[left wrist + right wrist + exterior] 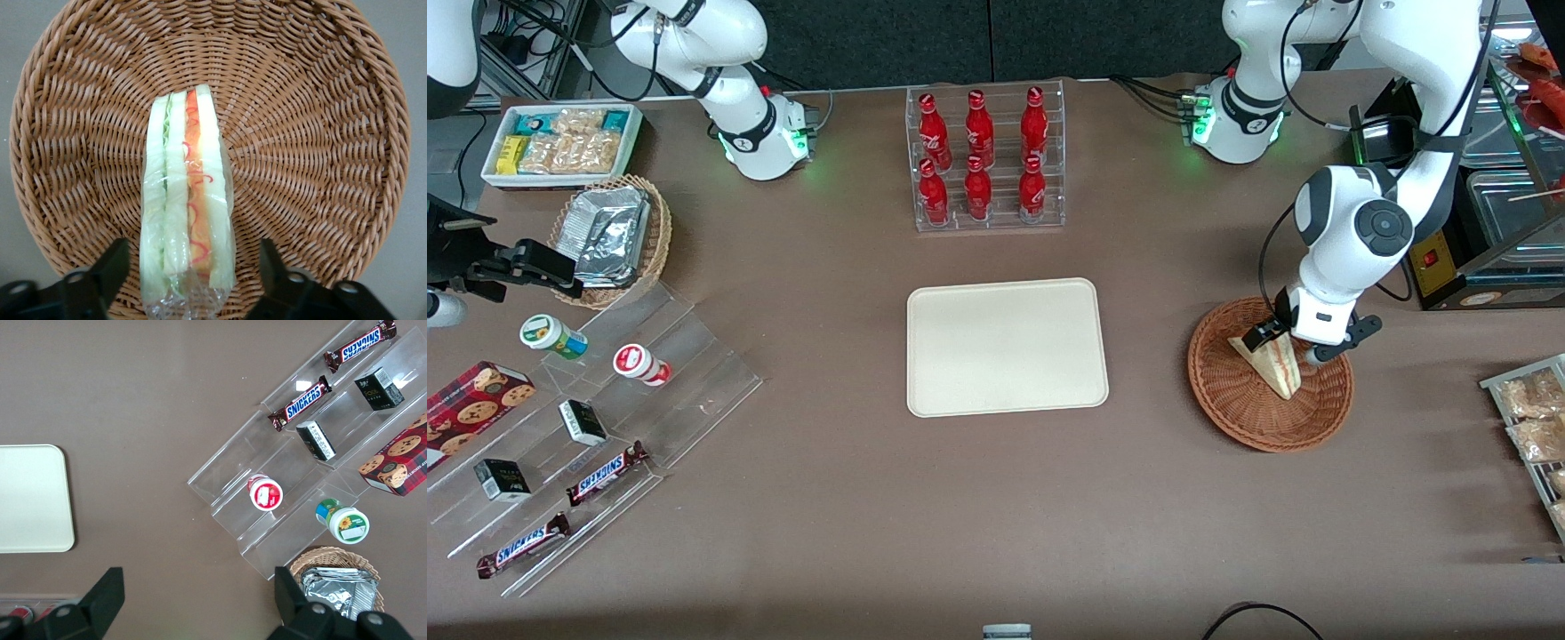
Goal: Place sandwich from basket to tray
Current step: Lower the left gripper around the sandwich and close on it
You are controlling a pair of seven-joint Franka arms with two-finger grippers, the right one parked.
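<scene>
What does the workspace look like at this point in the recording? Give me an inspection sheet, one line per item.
Surface: brown table, flat.
Job's things: wrapped sandwich in the reddish-brown wicker basket; cream tray bare.
Clutter: rack of red cola bottles; acrylic stand with Snickers bars, small boxes and cups; cookie box; tan basket of foil packs; white bin of snacks.
Grippers: left gripper low over the basket, fingers open either side of the sandwich, not touching it.
Cables: black cable at the table edge nearest the camera.
Surroundings: metal trays toward the working arm's end.
</scene>
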